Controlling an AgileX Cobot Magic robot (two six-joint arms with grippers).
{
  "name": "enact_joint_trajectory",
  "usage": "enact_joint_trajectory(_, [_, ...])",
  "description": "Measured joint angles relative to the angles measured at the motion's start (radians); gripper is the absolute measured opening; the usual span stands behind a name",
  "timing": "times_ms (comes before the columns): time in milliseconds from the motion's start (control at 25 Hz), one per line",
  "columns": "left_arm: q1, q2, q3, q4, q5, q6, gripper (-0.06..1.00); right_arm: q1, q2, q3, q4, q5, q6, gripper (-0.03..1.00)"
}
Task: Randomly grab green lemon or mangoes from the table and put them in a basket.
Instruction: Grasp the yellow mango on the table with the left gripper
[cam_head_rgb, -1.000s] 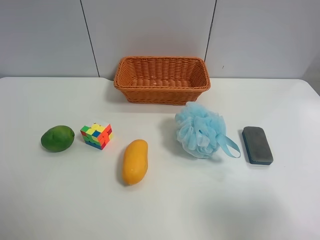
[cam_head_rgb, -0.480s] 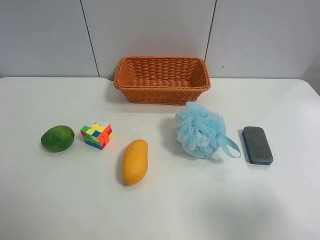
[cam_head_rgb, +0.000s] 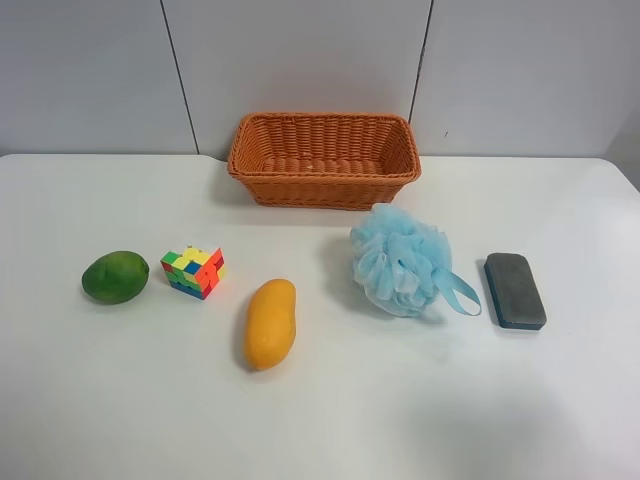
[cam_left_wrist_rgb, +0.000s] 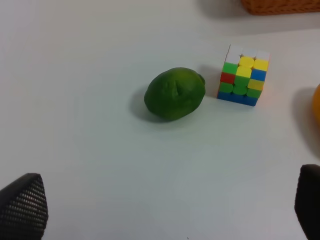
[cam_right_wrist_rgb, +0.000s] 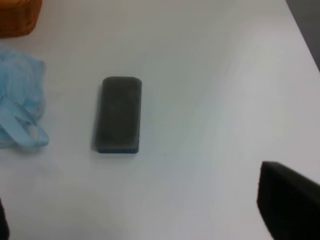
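Note:
The green lemon (cam_head_rgb: 115, 277) lies on the white table (cam_head_rgb: 320, 420) at the exterior high view's left. The yellow-orange mango (cam_head_rgb: 271, 323) lies near the middle front. The empty orange wicker basket (cam_head_rgb: 323, 159) stands at the back. Neither arm shows in the exterior high view. In the left wrist view the left gripper (cam_left_wrist_rgb: 165, 210) is open and empty, its fingertips (cam_left_wrist_rgb: 22, 205) wide apart, short of the lemon (cam_left_wrist_rgb: 175, 93); an edge of the mango (cam_left_wrist_rgb: 317, 102) shows. The right gripper (cam_right_wrist_rgb: 150, 220) is open and empty above bare table.
A multicoloured puzzle cube (cam_head_rgb: 193, 272) sits between the lemon and the mango, close to the lemon (cam_left_wrist_rgb: 243, 76). A light-blue bath pouf (cam_head_rgb: 403, 260) and a dark grey eraser block (cam_head_rgb: 514, 290) lie at the exterior high view's right; the block (cam_right_wrist_rgb: 119, 114) lies ahead of the right gripper.

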Motion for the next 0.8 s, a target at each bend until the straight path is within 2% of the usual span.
enact_joint_trajectory(160, [0.000,0.089,-0.046,-0.007,0.011,-0.014,0.99,0.000,0.000,0.000,0.000,0.000,0.000,0.99])
enact_joint_trajectory(480, [-0.004,0.487,-0.294,-0.007,0.090,-0.030,0.99,0.000,0.000,0.000,0.000,0.000,0.000,0.99])
enact_joint_trajectory(640, [-0.091,0.668,-0.406,0.013,0.089,-0.048,0.99,0.000,0.000,0.000,0.000,0.000,0.000,0.99])
enact_joint_trajectory(800, [-0.198,0.838,-0.507,0.073,0.092,-0.121,0.99,0.000,0.000,0.000,0.000,0.000,0.000,0.99])
